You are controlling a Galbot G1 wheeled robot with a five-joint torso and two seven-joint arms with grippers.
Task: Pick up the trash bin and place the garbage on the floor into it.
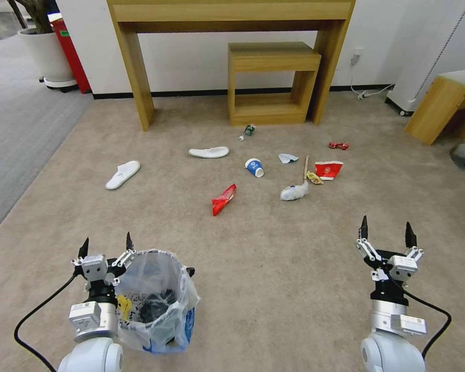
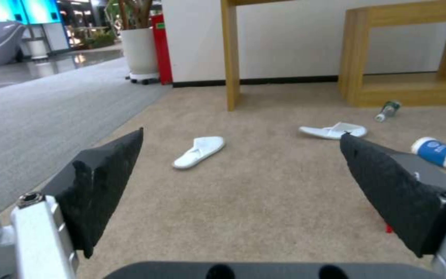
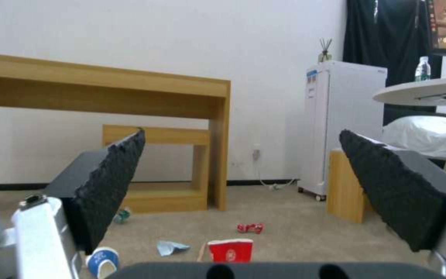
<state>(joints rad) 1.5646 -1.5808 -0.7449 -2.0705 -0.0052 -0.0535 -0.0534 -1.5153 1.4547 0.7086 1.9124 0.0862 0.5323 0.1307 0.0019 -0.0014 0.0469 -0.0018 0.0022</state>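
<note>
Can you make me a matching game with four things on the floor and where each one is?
Things:
1. bin
2. blue cup
3. red wrapper
4. bottle

Places:
A. just in front of the small wooden shelf
B. right beside the open left claw
C. lying on its side between a slipper and a tissue
D. alone on the carpet, the litter closest to the robot

Pairs: 1-B, 2-C, 3-D, 4-A
</note>
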